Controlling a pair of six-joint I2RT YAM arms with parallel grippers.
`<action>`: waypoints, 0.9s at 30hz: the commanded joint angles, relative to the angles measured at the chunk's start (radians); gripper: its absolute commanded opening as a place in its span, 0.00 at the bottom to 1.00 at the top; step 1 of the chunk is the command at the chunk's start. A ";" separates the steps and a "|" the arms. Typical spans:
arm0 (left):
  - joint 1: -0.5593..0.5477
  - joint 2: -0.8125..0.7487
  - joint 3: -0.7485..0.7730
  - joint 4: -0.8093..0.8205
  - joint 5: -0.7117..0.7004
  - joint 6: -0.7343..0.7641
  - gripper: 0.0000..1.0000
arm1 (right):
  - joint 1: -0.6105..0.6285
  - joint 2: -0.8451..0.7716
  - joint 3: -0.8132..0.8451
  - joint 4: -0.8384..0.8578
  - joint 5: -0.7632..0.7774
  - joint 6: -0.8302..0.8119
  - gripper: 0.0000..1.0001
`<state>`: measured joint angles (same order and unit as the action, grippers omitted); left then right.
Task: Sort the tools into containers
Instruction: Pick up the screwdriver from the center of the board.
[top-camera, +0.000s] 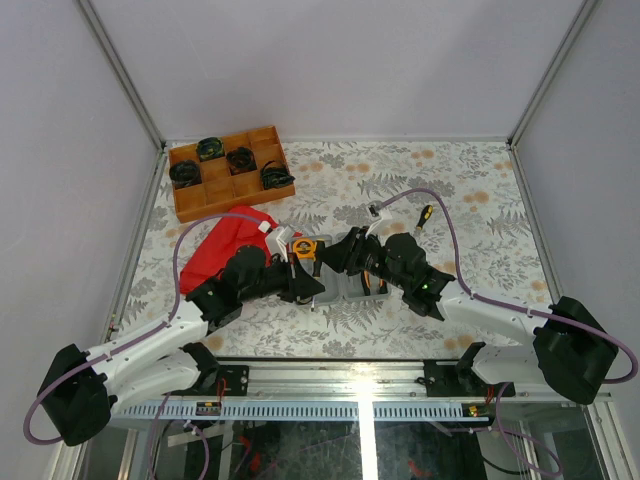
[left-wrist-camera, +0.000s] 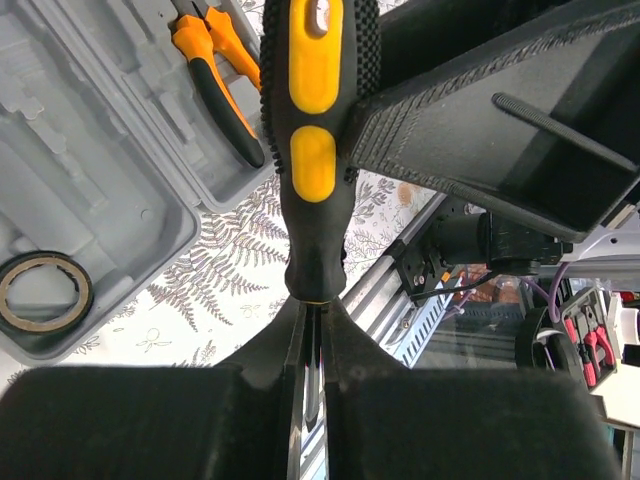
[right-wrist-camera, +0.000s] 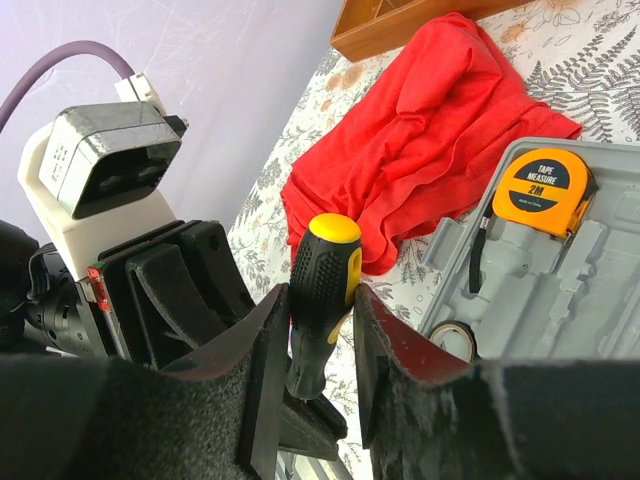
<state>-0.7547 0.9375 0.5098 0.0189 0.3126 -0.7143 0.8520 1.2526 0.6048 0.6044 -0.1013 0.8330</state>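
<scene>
Held between both my arms above the table (top-camera: 460, 190), the black-and-yellow screwdriver (left-wrist-camera: 315, 150) is near the edge of the open grey tool case (left-wrist-camera: 90, 180). My left end effector (left-wrist-camera: 314, 340) is pressed together on its metal shaft. My right end effector (right-wrist-camera: 320, 300) is opening around the rubber handle, one finger on each side. Inside the case, orange-and-black pliers (left-wrist-camera: 215, 90) lie in a recess, an orange tape measure (right-wrist-camera: 543, 190) sits in another, and a roll of tape (left-wrist-camera: 40, 292) rests in a corner pocket. A red cloth (right-wrist-camera: 430, 130) lies crumpled beside the case. A second screwdriver (top-camera: 423, 217) lies on the table, apart from the case on my right.
</scene>
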 joint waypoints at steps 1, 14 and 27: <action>-0.008 0.001 0.009 0.026 -0.023 -0.006 0.00 | 0.006 -0.057 0.021 0.059 0.051 -0.006 0.39; -0.008 -0.030 0.014 0.042 -0.063 -0.034 0.00 | 0.024 -0.021 -0.032 0.133 0.076 0.104 0.57; -0.017 -0.042 0.012 0.044 -0.057 -0.037 0.00 | 0.036 0.022 -0.059 0.200 0.149 0.163 0.53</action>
<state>-0.7639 0.9207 0.5098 0.0097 0.2626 -0.7471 0.8776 1.2812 0.5529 0.7303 -0.0254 0.9672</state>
